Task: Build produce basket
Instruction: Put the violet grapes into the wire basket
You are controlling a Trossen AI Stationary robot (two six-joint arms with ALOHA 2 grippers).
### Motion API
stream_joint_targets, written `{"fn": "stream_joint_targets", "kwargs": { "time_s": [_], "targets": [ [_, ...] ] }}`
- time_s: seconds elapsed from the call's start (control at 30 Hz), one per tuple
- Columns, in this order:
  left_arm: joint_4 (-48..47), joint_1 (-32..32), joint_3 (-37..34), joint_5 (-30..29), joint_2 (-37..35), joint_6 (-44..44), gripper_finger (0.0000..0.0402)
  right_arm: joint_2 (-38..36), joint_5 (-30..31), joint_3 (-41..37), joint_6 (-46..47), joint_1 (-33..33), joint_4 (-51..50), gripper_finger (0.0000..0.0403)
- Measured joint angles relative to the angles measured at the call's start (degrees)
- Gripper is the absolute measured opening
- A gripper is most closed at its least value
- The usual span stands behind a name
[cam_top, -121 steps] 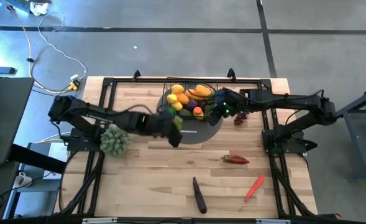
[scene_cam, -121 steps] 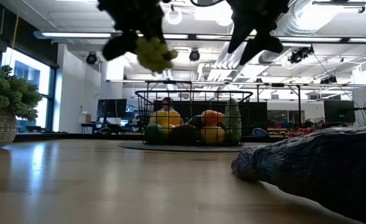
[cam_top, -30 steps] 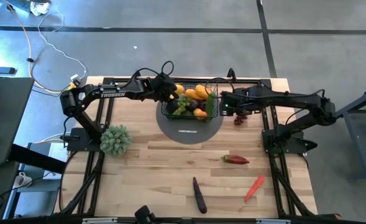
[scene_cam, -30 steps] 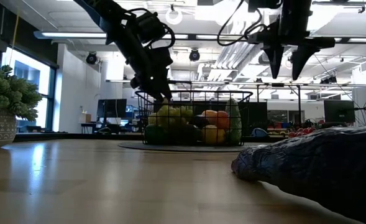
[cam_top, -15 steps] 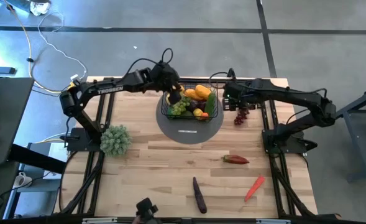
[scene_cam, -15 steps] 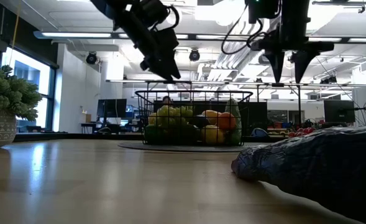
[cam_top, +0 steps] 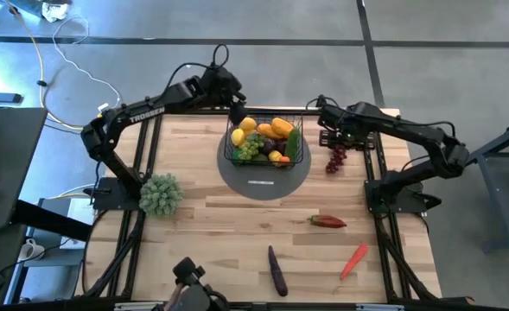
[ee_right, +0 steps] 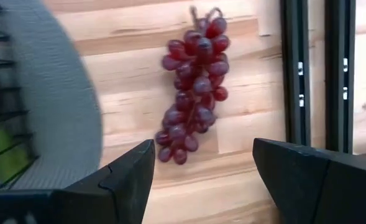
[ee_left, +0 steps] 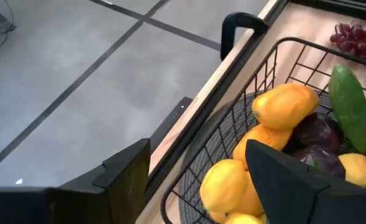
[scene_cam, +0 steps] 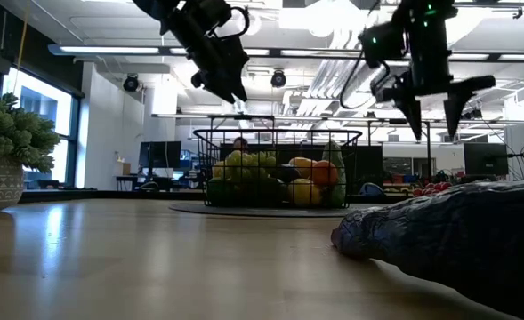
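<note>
The black wire basket stands on a round grey disc at the far middle of the table. It holds produce: yellow lemons, orange pieces, a cucumber and green grapes. My left gripper hangs open and bare above the basket's far left corner. A bunch of dark red grapes lies on the wood just right of the disc. My right gripper is open over that bunch, pointing down and well above it.
A red pepper, a purple aubergine and a red-orange carrot-shaped piece lie on the near right part of the table. A potted green plant stands at the left. Black frame rails run just right of the grapes.
My left gripper has risen out of the basket and drawn back toward the table's far left, holding nothing; the green grapes stay in the basket. My right gripper has swung from beside the basket toward the table's right edge, coming over the red grapes.
</note>
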Motion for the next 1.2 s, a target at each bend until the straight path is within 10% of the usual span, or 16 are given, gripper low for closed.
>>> {"fn": "stream_joint_targets", "kwargs": {
  "time_s": [1.2],
  "targets": [
    [-0.8, 1.3, 0.5, 0.0, 0.0, 0.0, 0.0252, 0.0, -5.2, -28.3, -2.2, -10.5, 38.0, 0.0229]
  ]
}}
